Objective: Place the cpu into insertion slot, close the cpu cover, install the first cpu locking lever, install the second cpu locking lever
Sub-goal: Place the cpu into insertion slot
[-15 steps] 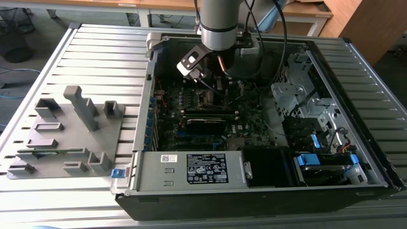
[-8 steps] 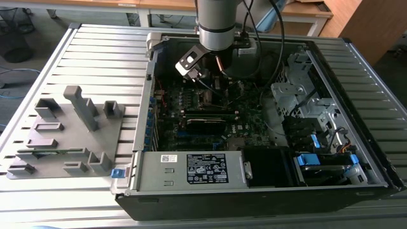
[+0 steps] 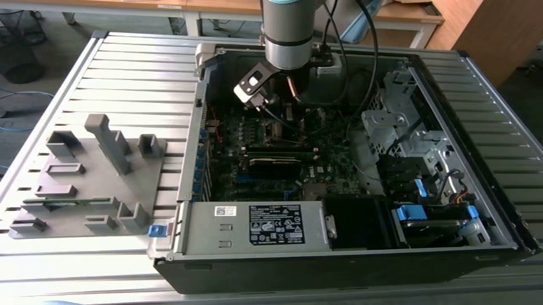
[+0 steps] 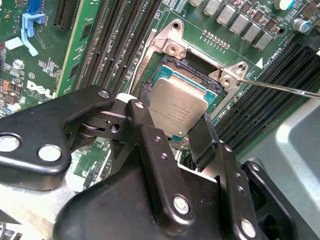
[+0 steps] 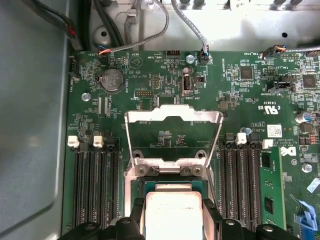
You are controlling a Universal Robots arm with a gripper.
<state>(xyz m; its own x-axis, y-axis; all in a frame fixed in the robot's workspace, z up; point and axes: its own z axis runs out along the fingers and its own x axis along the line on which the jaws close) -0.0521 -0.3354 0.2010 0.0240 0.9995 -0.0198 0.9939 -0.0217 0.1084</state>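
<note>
A silver-grey cylindrical arm (image 3: 288, 32) is seen, ringed by a darker band, with black cables (image 3: 337, 38) draped alongside. A small white-and-black block (image 3: 253, 86) is mounted near the wrist. The gripper (image 4: 172, 117) is built of matte black linked plates; its fingers (image 4: 150, 145) are studded with round silver screws (image 4: 181, 202) and pivot pins.

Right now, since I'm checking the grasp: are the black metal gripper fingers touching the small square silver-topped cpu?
Touching. The second wrist view shows the gripper clamped on opposite edges of the square silver-topped cpu, no gap.
</note>
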